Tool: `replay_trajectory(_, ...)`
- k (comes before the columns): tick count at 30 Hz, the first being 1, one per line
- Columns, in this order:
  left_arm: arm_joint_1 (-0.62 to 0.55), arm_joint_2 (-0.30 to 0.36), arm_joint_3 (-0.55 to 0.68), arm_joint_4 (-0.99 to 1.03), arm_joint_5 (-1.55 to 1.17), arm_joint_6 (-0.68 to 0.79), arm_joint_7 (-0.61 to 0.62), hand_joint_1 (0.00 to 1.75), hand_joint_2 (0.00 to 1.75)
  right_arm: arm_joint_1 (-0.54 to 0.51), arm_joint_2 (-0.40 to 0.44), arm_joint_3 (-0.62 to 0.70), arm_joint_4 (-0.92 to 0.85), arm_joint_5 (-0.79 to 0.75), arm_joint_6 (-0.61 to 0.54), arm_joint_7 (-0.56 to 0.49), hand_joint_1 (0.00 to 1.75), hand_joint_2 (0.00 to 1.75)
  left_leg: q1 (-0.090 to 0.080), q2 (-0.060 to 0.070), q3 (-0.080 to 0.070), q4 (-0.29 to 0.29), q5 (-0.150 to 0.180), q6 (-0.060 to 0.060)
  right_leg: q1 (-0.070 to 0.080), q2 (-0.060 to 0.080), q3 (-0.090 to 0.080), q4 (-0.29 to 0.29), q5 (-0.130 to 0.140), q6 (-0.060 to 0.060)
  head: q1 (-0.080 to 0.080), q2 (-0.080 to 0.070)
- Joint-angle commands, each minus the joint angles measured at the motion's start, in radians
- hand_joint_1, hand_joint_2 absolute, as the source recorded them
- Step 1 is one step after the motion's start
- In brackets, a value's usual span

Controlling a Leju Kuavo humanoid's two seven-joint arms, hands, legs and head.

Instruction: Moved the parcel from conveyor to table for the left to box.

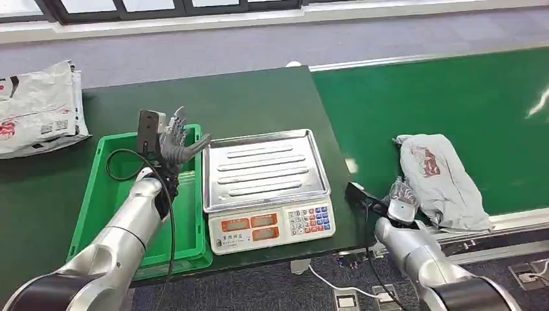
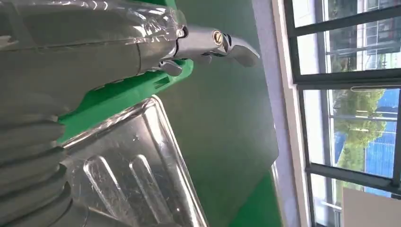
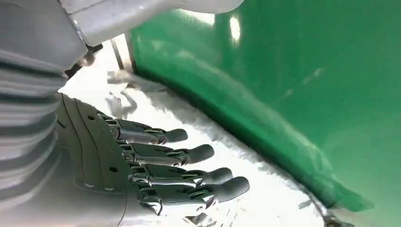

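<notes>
Right hand (image 1: pixel 403 202) sits low at the belt's edge, fingers (image 3: pixel 189 153) stretched flat beside the grey parcel (image 1: pixel 440 181), gripping nothing. Parcel's on the conveyor (image 1: pixel 453 110), nothing shifted to the tabletop (image 1: pixel 259 97) yet. Left hand (image 1: pixel 175 139) hovers spread and empty over the green box (image 1: pixel 97 194).

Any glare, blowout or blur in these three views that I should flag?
Head view: sharp, with window glare streaking the conveyor and a sheen on the scale tray. Left wrist view: left hand close and soft, tray reflections smeared, windows bright. Right wrist view: parcel blown out white beyond the right hand, glare spots on the belt.
</notes>
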Motion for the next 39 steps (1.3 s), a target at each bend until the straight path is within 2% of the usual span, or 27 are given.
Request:
replay_trajectory(1, -0.033, -0.011, 0.044, 0.05, -0.008, 0.005, 0.017, 0.0, 1.75, -0.014, -0.068, -0.097, 0.033, 0.01, 0.057, 0.027, 0.0, 1.75, 0.001, -0.004, -0.001, -0.001, 0.001, 0.0, 0.001, -0.002, 0.001, -0.002, 0.0, -0.001, 0.0, 0.0)
replay_trajectory(3, -0.02, -0.004, 0.046, 0.046, -0.009, 0.007, 0.013, 0.0, 1.75, -0.002, -0.081, -0.138, 0.033, -0.002, 0.017, 0.011, 0.0, 1.75, 0.0, -0.004, 0.0, -0.002, 0.001, 0.0, 0.0, -0.002, 0.002, -0.003, 0.0, 0.0, 0.0, 0.0)
replay_trajectory(8, -0.014, -0.001, 0.048, 0.045, -0.011, 0.004, 0.008, 0.0, 1.75, 0.012, -0.099, -0.172, 0.04, 0.006, 0.034, 0.015, 0.0, 1.75, 0.0, -0.009, 0.0, -0.002, 0.001, 0.001, 0.0, -0.006, 0.004, -0.006, -0.001, 0.001, 0.0, 0.0)
replay_trajectory(13, -0.016, -0.002, 0.048, 0.044, -0.011, 0.005, 0.009, 0.0, 1.75, 0.009, -0.094, -0.173, 0.039, 0.008, 0.037, 0.016, 0.0, 1.75, 0.0, -0.004, -0.001, -0.001, -0.002, 0.0, 0.0, 0.0, 0.002, -0.004, -0.001, 0.0, 0.0, 0.0)
replay_trajectory(23, -0.012, -0.004, 0.051, 0.043, -0.016, 0.005, 0.013, 0.0, 1.75, 0.032, -0.114, -0.219, 0.024, 0.046, 0.017, 0.034, 0.0, 1.75, 0.001, -0.005, -0.001, -0.002, -0.001, 0.001, 0.001, -0.001, 0.001, -0.004, -0.002, 0.001, 0.0, 0.0)
replay_trajectory(27, -0.01, -0.003, 0.054, 0.045, -0.018, 0.008, 0.015, 0.0, 1.75, 0.04, -0.125, -0.254, 0.026, 0.049, 0.059, 0.044, 0.0, 1.75, 0.0, -0.005, -0.001, -0.002, -0.001, 0.001, 0.0, -0.001, 0.001, -0.004, -0.002, 0.001, 0.0, 0.0)
replay_trajectory(34, 0.001, 0.01, 0.062, 0.045, -0.02, 0.009, 0.013, 0.0, 1.75, 0.058, -0.103, -0.298, 0.035, 0.068, 0.034, 0.017, 0.0, 1.75, 0.0, -0.006, -0.002, -0.002, -0.001, 0.0, 0.0, -0.002, 0.001, -0.004, -0.002, 0.001, 0.0, 0.0)
replay_trajectory(36, 0.0, 0.009, 0.063, 0.049, -0.022, 0.007, 0.015, 0.0, 1.75, 0.057, -0.097, -0.307, 0.048, 0.075, 0.083, 0.005, 0.0, 1.75, 0.0, -0.005, -0.002, -0.002, -0.001, 0.0, 0.0, -0.001, 0.001, -0.004, -0.002, 0.001, 0.0, 0.0)
replay_trajectory(37, 0.001, 0.011, 0.066, 0.05, -0.022, 0.011, 0.014, 0.0, 1.75, 0.067, -0.088, -0.315, 0.043, 0.082, 0.067, -0.03, 1.75, 1.75, 0.0, -0.005, -0.001, -0.003, -0.001, 0.0, 0.0, -0.001, 0.002, -0.005, -0.002, 0.001, 0.0, 0.0)
replay_trajectory(39, 0.003, 0.019, 0.068, 0.049, -0.021, 0.007, 0.011, 0.0, 1.75, 0.074, -0.073, -0.326, 0.047, 0.079, 0.072, -0.057, 1.75, 1.75, 0.001, -0.005, -0.002, -0.002, -0.001, 0.0, 0.001, -0.001, 0.001, -0.004, -0.002, 0.001, 0.0, 0.0)
